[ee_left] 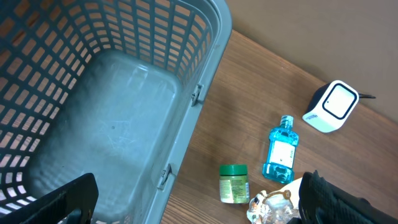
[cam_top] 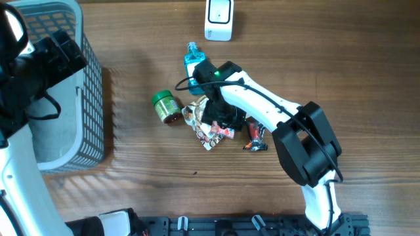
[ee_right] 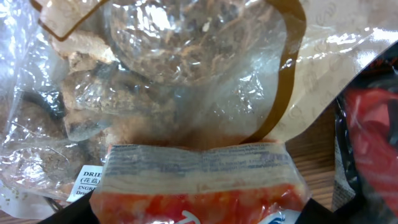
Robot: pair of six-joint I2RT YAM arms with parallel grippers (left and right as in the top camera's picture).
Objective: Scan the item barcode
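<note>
1. Clear crinkly bag (ee_right: 186, 68) overlaps the red-and-white packet (ee_right: 199, 186) on the wooden desk (cam_top: 164, 183); right end effector (ee_right: 196, 214), grip impossible to tell, may snag both
2. Slick film could slip before the white scanner (cam_top: 218, 16); left end effector (ee_left: 202, 202) hangs spread

We see a worktop (cam_top: 328, 52) of warm brown wood with darker streaks of grain. At nine o'clock the basket (cam_top: 92, 98) is pale grey-blue, its walls an open lattice of small rectangles. At twelve o'clock the scanner (cam_top: 218, 18) is white with a grey-rimmed face. The bottle (ee_left: 281, 152) is clear turquoise blue with a white label. The jar (cam_top: 165, 107) has a bright green lid and a green label. At the centre the clear pouch (ee_right: 186, 74) carries a curved brown band over grey-brown dried contents. The red packet (ee_right: 199, 186) is orange-red with a white printed seam. At four o'clock we see a black-and-red wrapper (cam_top: 256, 139).
</note>
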